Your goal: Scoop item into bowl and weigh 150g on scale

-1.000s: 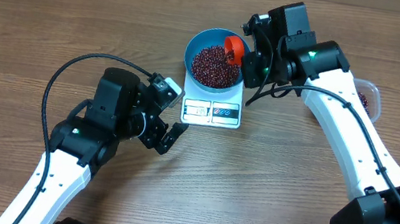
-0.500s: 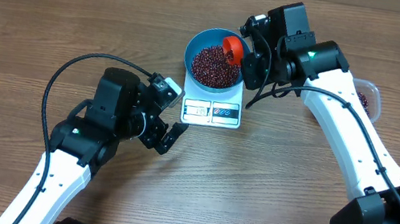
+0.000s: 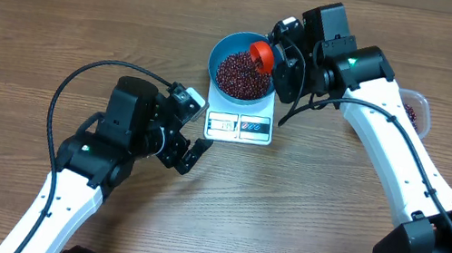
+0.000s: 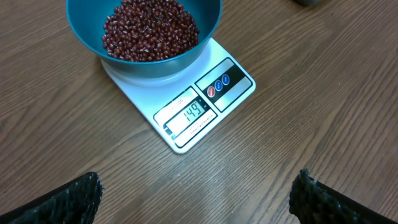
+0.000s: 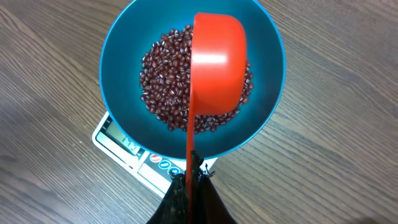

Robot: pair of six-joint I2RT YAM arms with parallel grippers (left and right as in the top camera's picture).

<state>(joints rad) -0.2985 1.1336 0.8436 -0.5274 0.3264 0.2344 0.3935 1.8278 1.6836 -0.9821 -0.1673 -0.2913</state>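
So, the right gripper [image 5: 191, 179] is clamped shut on the thin handle of a red scoop [image 5: 214, 62]. The cup end is held out straight ahead of the fingers, right over the blue bowl [image 5: 273, 81]. From the wrist camera only the rounded back of the scoop can be seen, so it's been rolled over with its mouth facing away. That's probably so whatever is in it can be trickled out rather than dumped. Whether anything is left inside can't be told.

The beans [image 5: 161, 81] are piled in the bowl directly under the scoop. The bowl is parked on the white scale [image 4: 143, 87], and that makes sense, since the weight can be watched as it's filled. A few more beans can be made out in a clear container [image 3: 415, 108] off behind the right arm, well apart from the gripper.

The left gripper [image 4: 196, 198] is spread wide open with nothing held. It's kept back from the scale, which sits ahead of its fingers. Looks like it's parked there so the display [image 4: 189, 114] can be read by its camera: 149 is shown, so the target is nearly hit.

Only a tiny top-up seems to be needed. A careless tip could easily overshoot it.
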